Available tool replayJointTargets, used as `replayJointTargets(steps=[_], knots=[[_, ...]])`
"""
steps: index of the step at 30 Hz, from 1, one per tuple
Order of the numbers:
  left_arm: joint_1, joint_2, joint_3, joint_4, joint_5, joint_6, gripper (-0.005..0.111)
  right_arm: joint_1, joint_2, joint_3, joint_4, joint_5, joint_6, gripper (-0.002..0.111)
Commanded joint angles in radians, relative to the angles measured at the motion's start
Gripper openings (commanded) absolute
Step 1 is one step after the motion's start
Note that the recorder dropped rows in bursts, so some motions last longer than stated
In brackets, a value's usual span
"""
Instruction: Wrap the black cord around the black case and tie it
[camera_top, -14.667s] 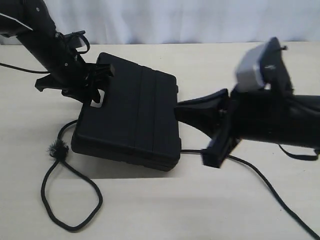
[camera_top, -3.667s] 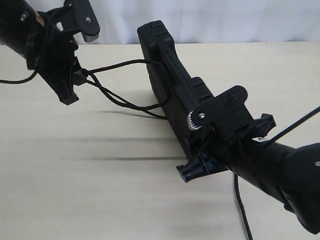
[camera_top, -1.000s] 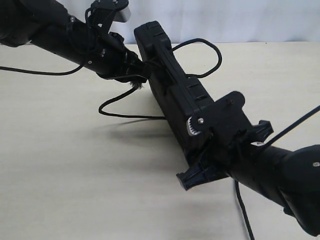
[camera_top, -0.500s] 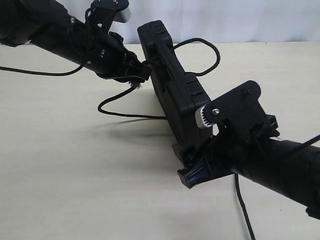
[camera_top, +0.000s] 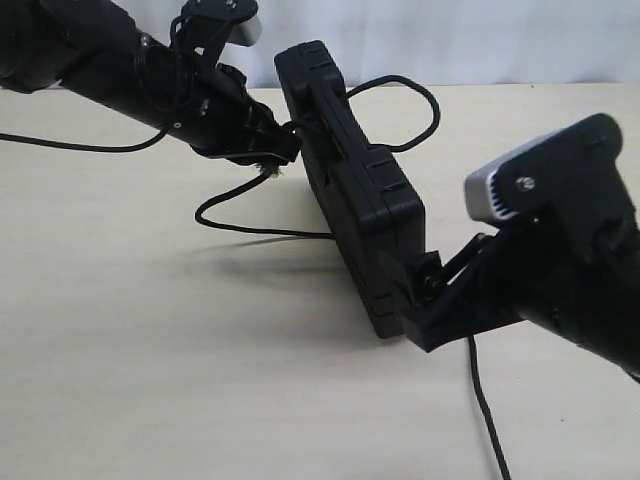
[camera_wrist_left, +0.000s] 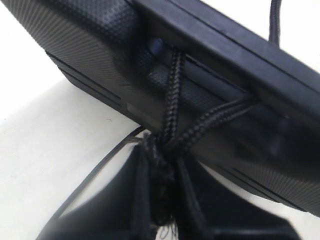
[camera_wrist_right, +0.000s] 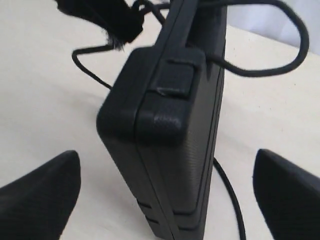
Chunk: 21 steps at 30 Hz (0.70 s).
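Bench (camera_top: 150, 330): pale and flat; the case is carried on it.
Case (camera_top: 350, 180): stood on a narrow edge, broad faces upright, latches uppermost. It is judged rigid, fairly light and easily toppled. The textured plastic is best gripped across its thickness, at the end away from the handle slot.
Right tool (camera_wrist_right: 165, 155): placed at the end of the case away from the handle slot, fingers spread wide on either side of the case, neither touching it.
Left tool (camera_wrist_left: 161, 170): clamped on the cord's frayed knot, just beside the case's handle slot.
Cord (camera_wrist_left: 173, 90): passed into the case's handle slot, with two strands gathered at the knot. One slack loop lies beyond the case, another on the left tool's side. It is judged limp yet rough enough to hold a knot, and best taken near the knot or the free end.
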Motion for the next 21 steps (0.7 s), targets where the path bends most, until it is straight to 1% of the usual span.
replayJointTargets(steps=[1, 3, 4, 6, 8, 10, 13, 18, 21], knots=[[-0.007, 0.000, -0.007, 0.006, -0.012, 0.003, 0.000, -0.005, -0.114, -0.004, 0.003, -0.021, -0.010, 0.087], [-0.007, 0.000, -0.007, 0.006, -0.012, 0.003, 0.000, -0.005, -0.160, -0.026, 0.003, -0.109, -0.010, 0.085], [-0.007, 0.000, -0.007, 0.006, -0.013, 0.003, 0.000, -0.006, -0.172, -0.042, 0.003, -0.160, -0.010, 0.083], [-0.007, 0.000, -0.007, 0.006, -0.018, 0.003, 0.000, -0.019, -0.176, -0.083, 0.003, -0.203, -0.022, 0.074], [-0.007, 0.000, -0.007, 0.006, -0.018, 0.003, 0.000, -0.054, -0.160, -0.124, 0.003, -0.184, -0.027, 0.070], [-0.007, 0.000, -0.007, 0.006, -0.018, 0.003, 0.000, -0.106, -0.120, -0.162, 0.003, -0.143, -0.027, 0.069], [-0.007, 0.000, -0.007, 0.006, -0.018, 0.003, 0.000, -0.202, -0.020, -0.209, 0.003, -0.021, -0.027, 0.069], [-0.007, 0.000, -0.007, 0.006, -0.002, 0.003, 0.000, -0.413, 0.173, -0.288, 0.003, 0.293, -0.027, 0.069], [-0.007, 0.000, -0.007, 0.006, 0.012, 0.003, 0.000, -0.540, 0.259, -0.338, 0.003, 0.421, -0.021, 0.068]])
